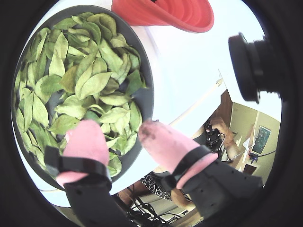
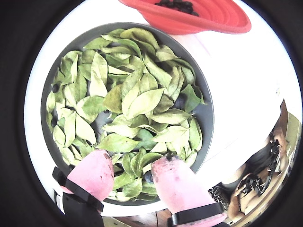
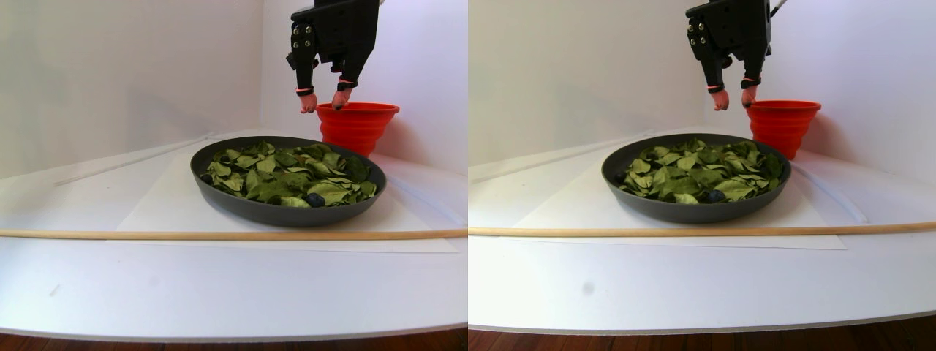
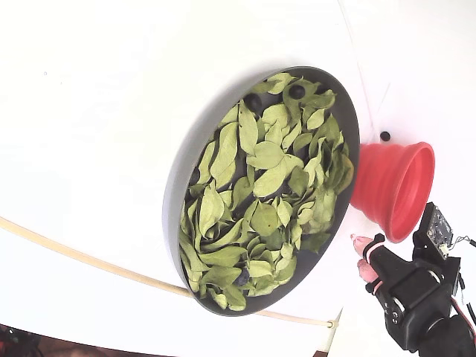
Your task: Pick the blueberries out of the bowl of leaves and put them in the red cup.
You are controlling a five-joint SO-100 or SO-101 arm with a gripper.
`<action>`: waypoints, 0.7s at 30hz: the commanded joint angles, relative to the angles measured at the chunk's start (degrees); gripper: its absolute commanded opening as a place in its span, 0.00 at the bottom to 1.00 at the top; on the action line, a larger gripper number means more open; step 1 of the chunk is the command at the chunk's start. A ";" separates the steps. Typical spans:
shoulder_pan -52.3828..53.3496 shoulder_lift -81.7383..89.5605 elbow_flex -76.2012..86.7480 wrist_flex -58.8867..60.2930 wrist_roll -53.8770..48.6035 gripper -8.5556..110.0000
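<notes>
**Gripper spread and empty above the bowl**

I see my gripper [image 3: 322, 104] raised over the bowl's [image 3: 241, 205] far edge, pink fingertips [image 1: 87, 139] apart, holding nothing. Blueberries [image 3: 315, 199] lie among the leaves [image 2: 137, 101]; more sit inside the red cup [image 2: 222, 19] just beside the bowl.

Dark grey bowl [image 2: 208, 118] full of green leaves [image 2: 137, 101], few blueberries [image 4: 297, 91] showing; red cup [image 4: 394, 190] beside, berries inside.

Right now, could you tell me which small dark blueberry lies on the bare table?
The lone blueberry outside the wide dark grey bowl, just beside the ribbed red cup; the others visible in the fixed view sit among green leaves.
</notes>
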 commanded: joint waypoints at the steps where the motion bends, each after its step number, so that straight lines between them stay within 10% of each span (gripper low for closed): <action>1: -0.18 8.00 0.09 0.18 -0.44 0.20; 21: -2.29 11.87 6.94 3.08 -0.62 0.20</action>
